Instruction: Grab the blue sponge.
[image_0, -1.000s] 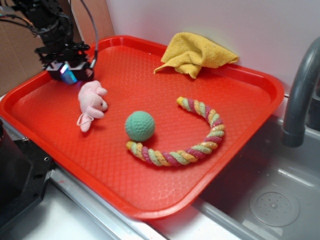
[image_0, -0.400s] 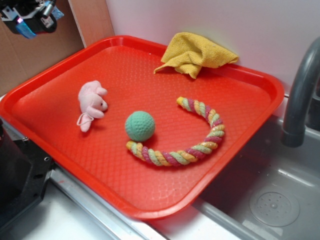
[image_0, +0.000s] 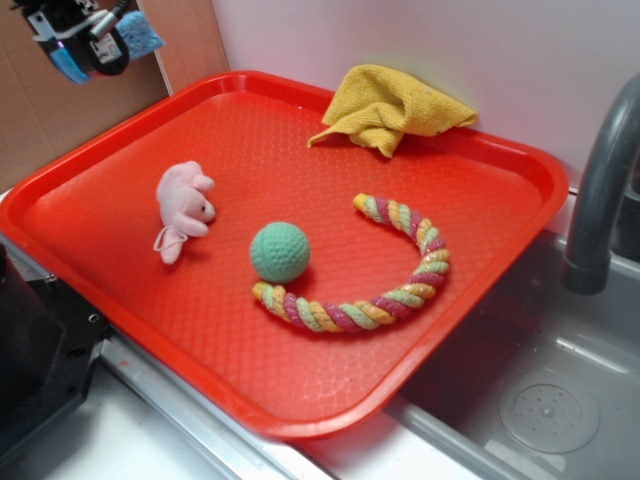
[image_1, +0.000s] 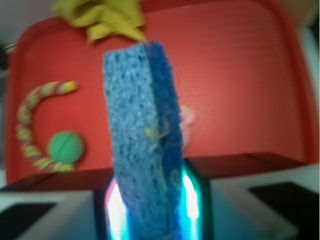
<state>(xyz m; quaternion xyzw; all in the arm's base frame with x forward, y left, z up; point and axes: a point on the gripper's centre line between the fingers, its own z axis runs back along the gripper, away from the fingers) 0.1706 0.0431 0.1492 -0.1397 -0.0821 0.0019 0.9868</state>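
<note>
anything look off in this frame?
Nothing serious. The blue sponge is clamped in the tool, raised beyond the red tray's far left corner. The yellow cloth lies crumpled over the tray's back rim. No spills or damage visible.

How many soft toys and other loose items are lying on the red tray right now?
4: pink plush toy at left, green ball mid-tray, rope toy curving round its right, yellow cloth at the back rim. Blue sponge is held aloft in the gripper.
</note>
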